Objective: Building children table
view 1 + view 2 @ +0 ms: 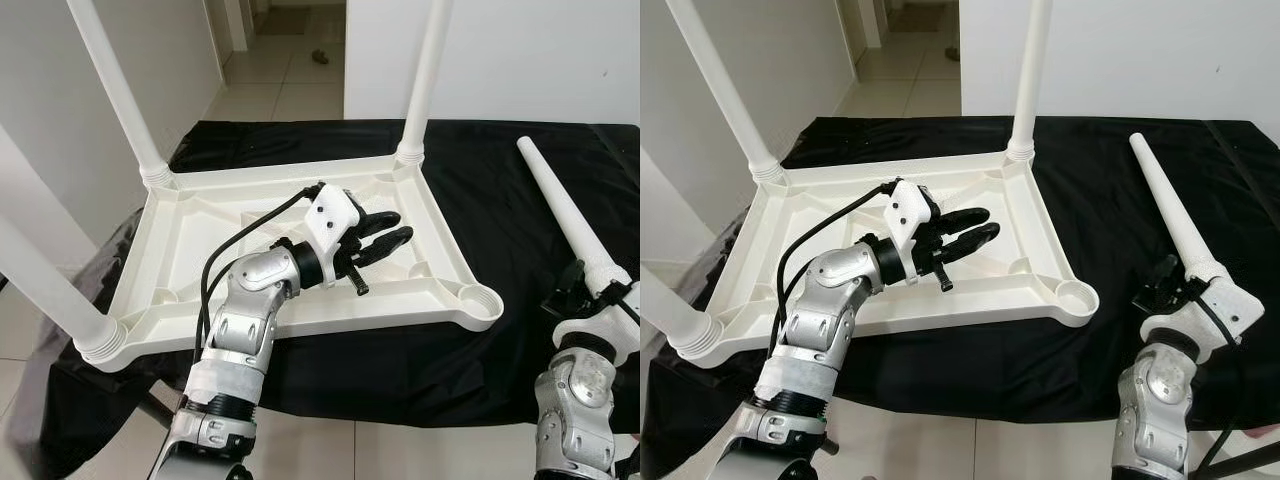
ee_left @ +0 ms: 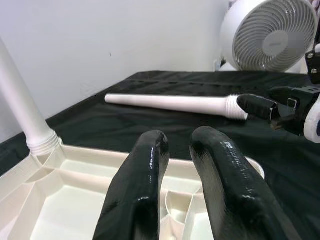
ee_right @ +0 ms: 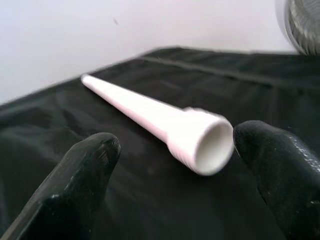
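Left eye view shows a white plastic children's table top lying upside down on a black cloth, with three white tapered plastic legs fitted in its corner sockets and pointing upward — one at the far left, one at the far right, one at the near left. The near right socket has no leg in it. The left gripper hovers over the ribbed underside near the middle, its two black fingers nearly together and holding nothing. To the right, well apart from the top, a fourth loose white leg lies on the cloth. The right gripper sits at its threaded open end — fingers spread wide on either side, not touching it.
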